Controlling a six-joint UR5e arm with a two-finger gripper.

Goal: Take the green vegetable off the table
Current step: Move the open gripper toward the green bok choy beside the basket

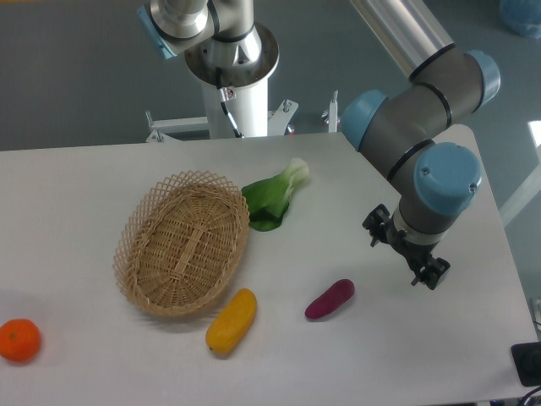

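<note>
Table carried everything we saw. Wicker basket sat centre-left; the green vegetable lay at its two o'clock, leaves touching the rim, likely awkward to grasp. Our gripper hovered well apart at four o'clock; its jaws were apart. No writing was legible.

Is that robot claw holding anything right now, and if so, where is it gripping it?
Nothing is held. The claw hangs over bare table, off to the right; the green vegetable lies untouched beside the basket.

Single fixed view, high, angled down over table
</note>
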